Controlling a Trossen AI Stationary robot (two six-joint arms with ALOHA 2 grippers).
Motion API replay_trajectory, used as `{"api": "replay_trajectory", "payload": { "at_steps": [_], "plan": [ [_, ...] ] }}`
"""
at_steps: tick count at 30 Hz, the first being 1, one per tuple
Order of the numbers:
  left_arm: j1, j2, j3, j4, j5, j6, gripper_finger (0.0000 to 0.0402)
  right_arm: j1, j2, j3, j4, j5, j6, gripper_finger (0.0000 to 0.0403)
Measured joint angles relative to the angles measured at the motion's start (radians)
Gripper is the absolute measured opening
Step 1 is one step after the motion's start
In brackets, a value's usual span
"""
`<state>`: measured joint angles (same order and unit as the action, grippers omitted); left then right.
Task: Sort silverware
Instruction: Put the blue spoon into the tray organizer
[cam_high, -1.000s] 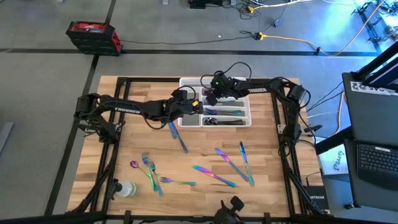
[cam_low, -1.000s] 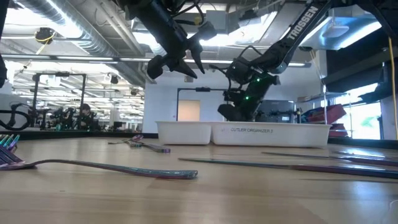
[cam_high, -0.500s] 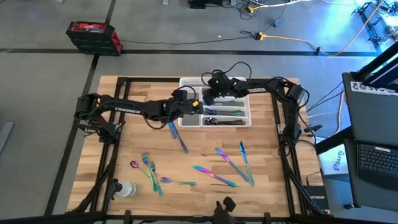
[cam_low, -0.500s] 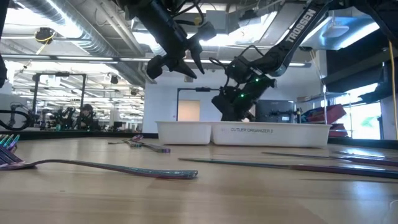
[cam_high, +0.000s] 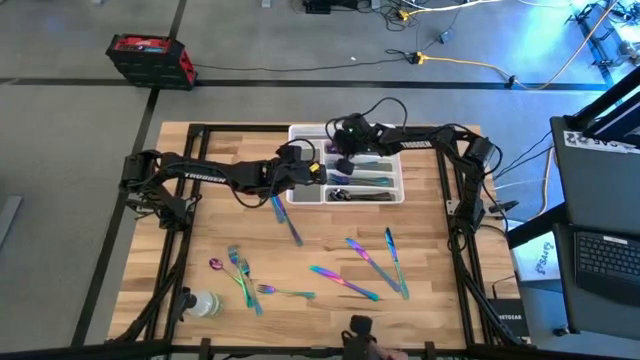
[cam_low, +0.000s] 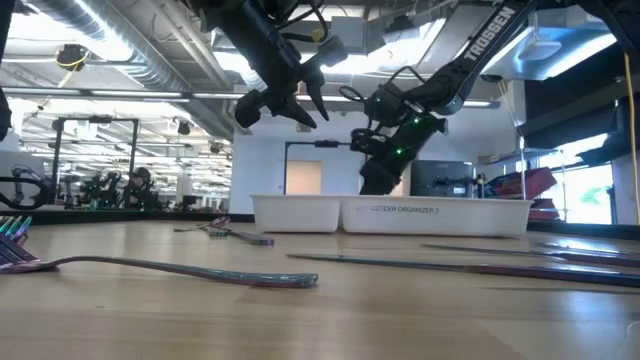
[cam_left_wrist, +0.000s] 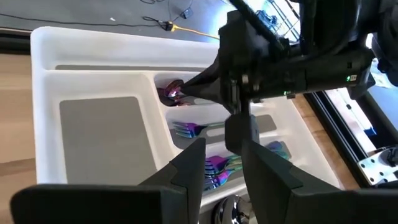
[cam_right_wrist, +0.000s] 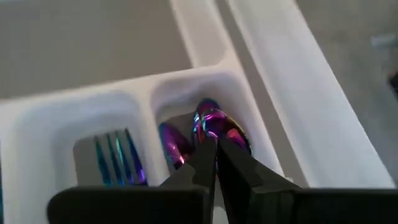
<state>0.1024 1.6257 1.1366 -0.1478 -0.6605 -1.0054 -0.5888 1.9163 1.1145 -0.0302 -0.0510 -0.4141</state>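
Inside white tray (cam_left_wrist: 93, 59), spoons (cam_right_wrist: 214, 127), forks (cam_left_wrist: 189, 129)

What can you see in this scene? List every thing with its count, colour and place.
table: one, light wood, under everything.
tray: one, white, compartmented, far side of the table.
sorted silverware: several, iridescent, in the tray's compartments.
loose silverware: about eight, iridescent, on the table's near half.
bottle: one, clear, near left corner.
toolbox: one, red and black, on the floor.
laptop: one, dark, right of the table.
left gripper: open, above the tray's left end.
right gripper: shut, over the spoon compartment.
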Motion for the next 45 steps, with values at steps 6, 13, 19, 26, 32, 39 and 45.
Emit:
{"api": "replay_trajectory", "payload": {
  "at_steps": [6,13,19,26,32,39,45],
  "plan": [
    [0.000,0.000,0.000,-0.001,0.000,0.008,0.0090,0.000,0.000,0.038,-0.026,-0.012,-0.218,0.0000],
    [0.000,0.000,0.000,-0.008,0.000,0.008,0.0090,0.000,0.072,0.207,-0.219,0.009,-0.295,0.0000],
    [0.000,-0.001,0.000,-0.031,0.000,0.007,0.0090,0.007,0.120,0.268,-0.363,0.075,-0.378,0.0000],
    [0.003,-0.002,0.000,-0.030,-0.002,0.001,0.0090,0.007,0.119,0.271,-0.339,0.095,-0.381,0.0000],
    [0.003,-0.003,0.000,-0.030,-0.004,0.007,0.0090,0.007,0.119,0.271,-0.300,0.095,-0.381,0.0000],
    [0.003,-0.003,0.000,-0.030,-0.005,0.011,0.0090,0.007,0.147,0.271,-0.277,0.090,-0.377,0.0000],
    [0.003,-0.003,0.000,-0.032,-0.005,0.011,0.0090,0.013,0.170,0.272,-0.307,0.084,-0.358,0.0000]
  ]
}}
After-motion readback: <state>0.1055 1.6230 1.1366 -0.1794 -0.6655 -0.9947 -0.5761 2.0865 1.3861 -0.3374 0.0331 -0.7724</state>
